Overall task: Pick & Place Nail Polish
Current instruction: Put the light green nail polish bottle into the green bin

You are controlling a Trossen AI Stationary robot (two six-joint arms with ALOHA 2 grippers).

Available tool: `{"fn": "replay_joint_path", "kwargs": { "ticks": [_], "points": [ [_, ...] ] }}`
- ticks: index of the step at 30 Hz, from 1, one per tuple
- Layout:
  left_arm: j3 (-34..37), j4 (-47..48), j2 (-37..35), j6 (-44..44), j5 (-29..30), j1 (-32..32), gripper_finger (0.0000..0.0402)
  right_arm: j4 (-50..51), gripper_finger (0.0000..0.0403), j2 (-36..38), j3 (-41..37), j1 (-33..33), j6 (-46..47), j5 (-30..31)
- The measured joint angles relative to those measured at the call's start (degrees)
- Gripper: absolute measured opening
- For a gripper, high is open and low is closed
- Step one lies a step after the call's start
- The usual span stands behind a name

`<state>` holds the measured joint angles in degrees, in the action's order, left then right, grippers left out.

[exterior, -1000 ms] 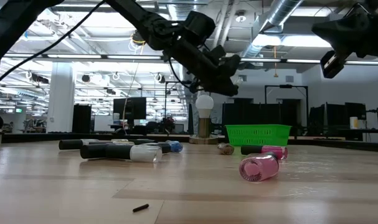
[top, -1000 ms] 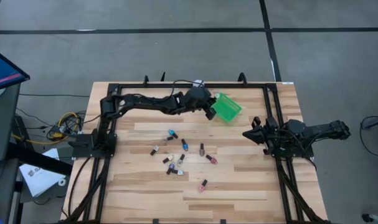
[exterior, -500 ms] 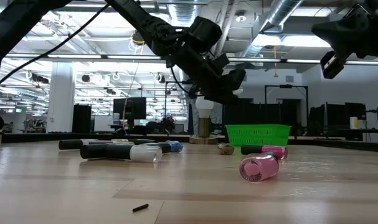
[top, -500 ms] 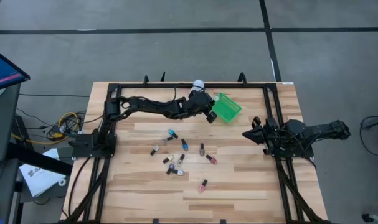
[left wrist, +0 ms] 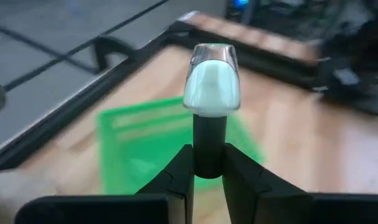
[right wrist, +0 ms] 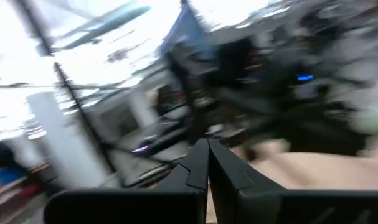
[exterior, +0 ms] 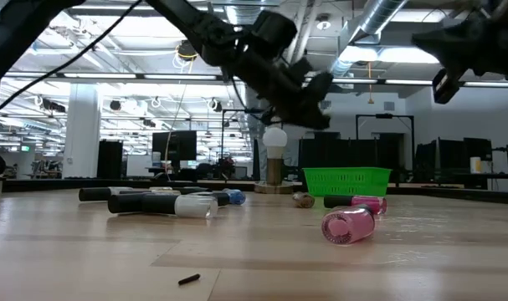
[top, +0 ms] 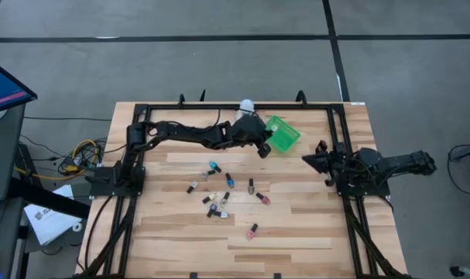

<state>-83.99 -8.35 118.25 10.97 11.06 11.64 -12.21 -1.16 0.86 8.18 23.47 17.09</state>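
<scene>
The left gripper (left wrist: pixel 208 163) is clamping a white polish bottle (left wrist: pixel 212 88) by its cap, beside the green basket (top: pixel 282 133); right gripper (top: pixel 307 161) closed.

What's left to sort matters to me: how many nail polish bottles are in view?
12, roughly: one white bottle in the left hand by the green basket; eleven lying mid-table, from the blue one to the pink one farthest from the basket. Overlaps may hide others.
</scene>
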Motion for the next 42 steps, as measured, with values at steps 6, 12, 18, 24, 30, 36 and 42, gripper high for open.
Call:
{"fn": "replay_joint_path", "kwargs": {
  "ticks": [6, 12, 18, 24, 30, 36, 42],
  "points": [
    [0.00, 0.34, -3.01, -0.13, -4.35, -2.23, 0.0047, 3.52, 0.0000, -3.17, 2.13, -5.12, -0.08, 5.30],
    [-0.02, -0.02, -6.23, -0.56, -6.73, -2.97, 0.0047, 2.96, 0.0022, -14.24, 7.36, -9.62, -4.31, 2.99],
    [0.18, 0.41, -8.65, -1.73, -8.43, -2.95, 0.0047, 2.49, 0.0120, -26.09, 17.01, -10.59, -16.39, 0.31],
    [0.57, 0.61, -9.62, -1.73, -9.73, -2.95, 0.0047, 2.33, 0.0235, -34.22, 25.20, -10.61, -21.99, 0.31],
    [0.57, 0.58, -9.68, -1.76, -9.93, -3.59, 0.0047, 2.66, 0.0280, -41.13, 28.69, -10.61, -21.96, 0.29],
    [0.57, 0.49, -9.68, -3.55, -8.69, -4.26, 0.0047, 2.30, 0.0281, -45.13, 29.03, -13.09, -15.24, 0.32],
    [0.57, 0.45, -9.68, -3.65, -8.29, -4.26, 0.0047, 1.46, 0.0281, -46.11, 28.99, -16.07, -11.85, -2.55]
  ]
}}
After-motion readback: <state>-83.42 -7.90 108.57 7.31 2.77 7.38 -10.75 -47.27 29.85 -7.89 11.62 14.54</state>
